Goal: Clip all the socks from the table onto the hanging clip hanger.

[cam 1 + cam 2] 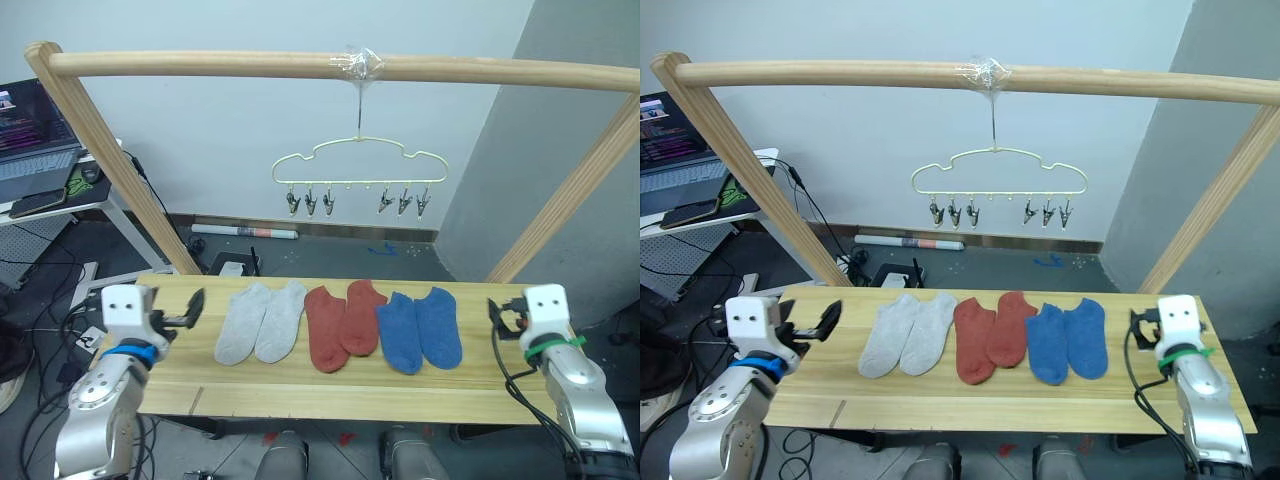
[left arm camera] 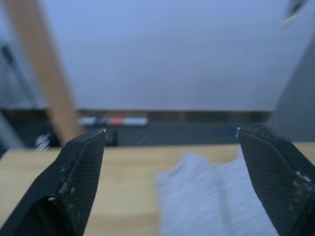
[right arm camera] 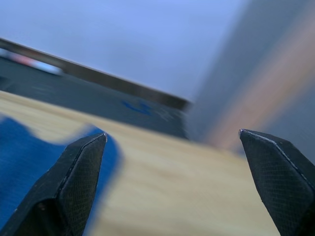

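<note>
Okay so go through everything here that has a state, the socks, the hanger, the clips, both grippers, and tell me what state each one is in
Light grey knit sock pair: flat on the table, side by side, unclipped.
Rust red knit sock pair: flat on the table, unclipped.
Blue knit sock pair: flat on the table, unclipped.
Pale yellow wire clip hanger: hanging from the round wooden pole.
Small metal clips: holding nothing.
Left gripper: open, holding nothing.
Right gripper: open, holding nothing.

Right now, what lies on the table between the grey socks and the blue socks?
The rust red socks, side by side on the table, seen in the left eye view.
</note>
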Robot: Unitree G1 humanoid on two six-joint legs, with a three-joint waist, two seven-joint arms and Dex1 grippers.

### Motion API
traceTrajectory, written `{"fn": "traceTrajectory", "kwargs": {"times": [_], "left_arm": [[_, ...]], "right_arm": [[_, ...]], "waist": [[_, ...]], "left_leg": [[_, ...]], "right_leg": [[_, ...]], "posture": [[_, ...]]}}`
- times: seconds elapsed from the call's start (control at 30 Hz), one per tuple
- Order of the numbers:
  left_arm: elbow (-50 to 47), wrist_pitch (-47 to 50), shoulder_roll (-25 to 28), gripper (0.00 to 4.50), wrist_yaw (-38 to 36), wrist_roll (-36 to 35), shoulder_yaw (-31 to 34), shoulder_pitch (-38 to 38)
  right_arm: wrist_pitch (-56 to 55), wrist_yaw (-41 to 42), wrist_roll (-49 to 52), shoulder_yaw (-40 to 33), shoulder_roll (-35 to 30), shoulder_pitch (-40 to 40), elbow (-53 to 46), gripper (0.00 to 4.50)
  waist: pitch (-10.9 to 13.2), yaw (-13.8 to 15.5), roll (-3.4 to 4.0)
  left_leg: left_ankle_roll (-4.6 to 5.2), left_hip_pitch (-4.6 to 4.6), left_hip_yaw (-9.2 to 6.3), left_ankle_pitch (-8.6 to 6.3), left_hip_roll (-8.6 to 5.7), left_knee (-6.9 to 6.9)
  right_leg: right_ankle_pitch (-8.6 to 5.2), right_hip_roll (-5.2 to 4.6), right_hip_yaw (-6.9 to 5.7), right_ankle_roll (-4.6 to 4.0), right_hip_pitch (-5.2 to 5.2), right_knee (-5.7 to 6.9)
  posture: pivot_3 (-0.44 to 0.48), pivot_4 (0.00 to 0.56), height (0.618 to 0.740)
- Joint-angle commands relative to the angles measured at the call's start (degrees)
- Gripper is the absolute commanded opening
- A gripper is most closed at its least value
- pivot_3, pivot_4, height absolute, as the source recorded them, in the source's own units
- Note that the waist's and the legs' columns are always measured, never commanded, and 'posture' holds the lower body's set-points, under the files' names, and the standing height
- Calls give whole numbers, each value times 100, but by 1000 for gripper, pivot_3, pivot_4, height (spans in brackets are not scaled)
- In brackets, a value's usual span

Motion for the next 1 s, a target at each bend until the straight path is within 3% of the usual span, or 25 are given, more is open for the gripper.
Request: {"fn": "traceTrajectory", "kwargs": {"times": [0.03, 0.17, 0.4, 0.6, 1.0], "left_arm": [[-253, 34, -16, 3297, 169, 201, -203, -250], [-178, 126, -233, 2095, 365, 382, -624, -760], [629, -161, -713, 2095, 440, 736, -1182, -1698], [1529, -653, -967, 2095, 575, 1156, -1428, -2340], [3626, -1773, -1249, 2095, 661, 1433, -1301, -3679]], "right_arm": [[97, 411, 151, 136, -184, -254, -313, 4500], [318, 965, 481, 468, -146, -730, -572, 4500], [447, 1640, 956, 1193, 364, -1641, -780, 4500], [533, 1884, 1034, 1635, 555, -1895, -913, 4500], [958, 1732, 1115, 1688, 711, -2034, -1218, 4500]], "waist": [[0, 3, 0], [3, 5, -5], [5, -4, -7], [20, 5, -12], [91, -20, -22]], "left_leg": [[2, 1, -1, 1, 0, 0], [2, -4, 1, 1, -3, 2], [2, -1, -3, 2, -2, 3], [2, -12, -7, 2, -5, 2], [3, -15, -12, 3, -5, 6]], "right_leg": [[0, 1, 0, 0, 0, 1], [1, 1, 2, 1, 5, -7], [3, 6, 1, 5, 5, -2], [6, 5, 1, 11, 4, -7], [21, 7, -2, 38, -3, -1]], "posture": [[109, 130, 740], [109, 129, 740], [100, 133, 740], [80, 149, 740], [39, 178, 740]]}}
